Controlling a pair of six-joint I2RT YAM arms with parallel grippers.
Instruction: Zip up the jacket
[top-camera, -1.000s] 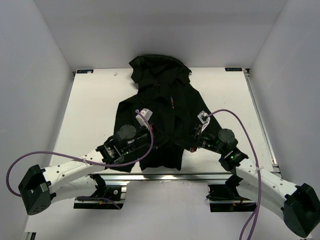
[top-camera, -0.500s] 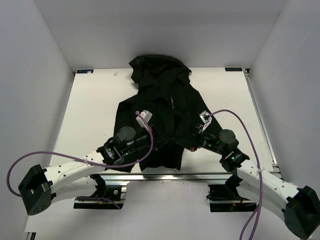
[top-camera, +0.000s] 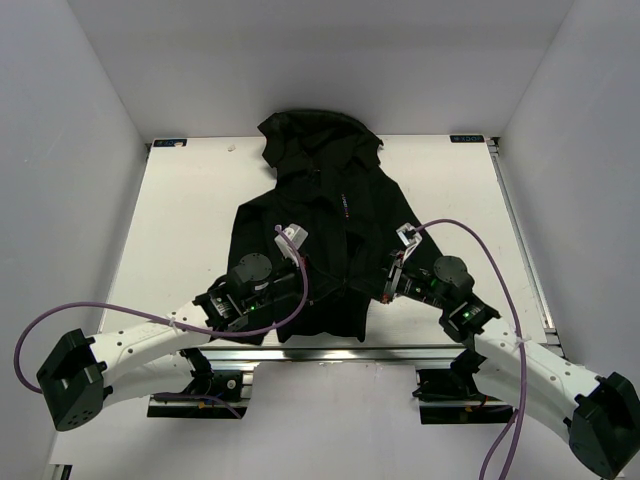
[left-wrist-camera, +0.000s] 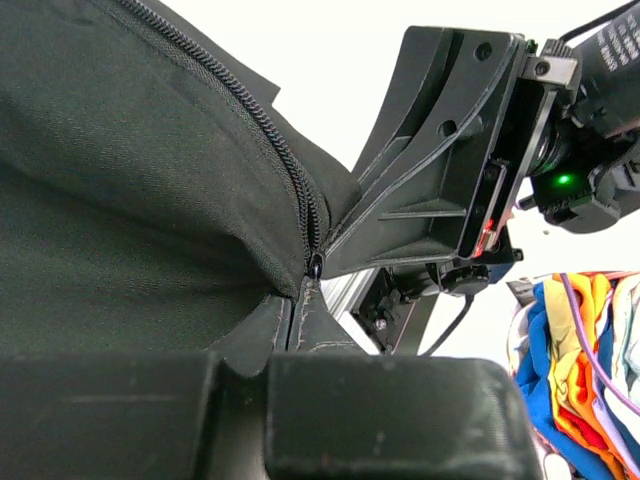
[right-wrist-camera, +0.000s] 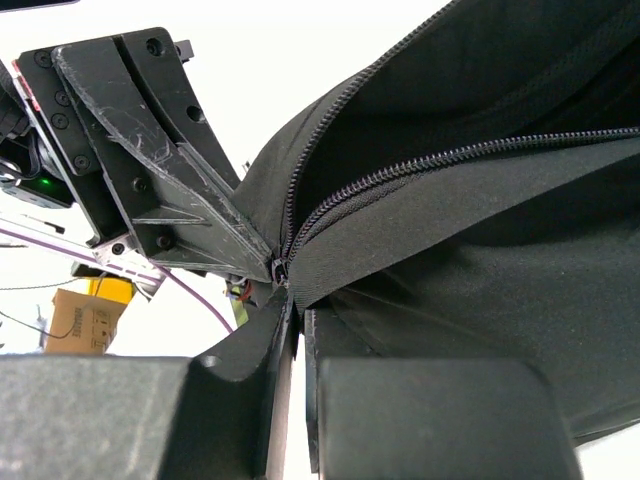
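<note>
Black jacket (top-camera: 320, 220), bare table (top-camera: 180, 200) at both sides; left gripper (left-wrist-camera: 285, 335) and right gripper (right-wrist-camera: 298, 330) pinch its hem, about as far apart as before.

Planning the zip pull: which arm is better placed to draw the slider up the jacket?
Probably right. The right gripper pinches the jacket directly under the slider, where both tooth rows meet in its view. The left gripper clamps fabric beside it and could anchor.

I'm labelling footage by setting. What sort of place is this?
Probably a robot lab test cell: a white table boxed in by plain white walls, a jacket laid out on it, and bright clothes heaped nearby.
</note>
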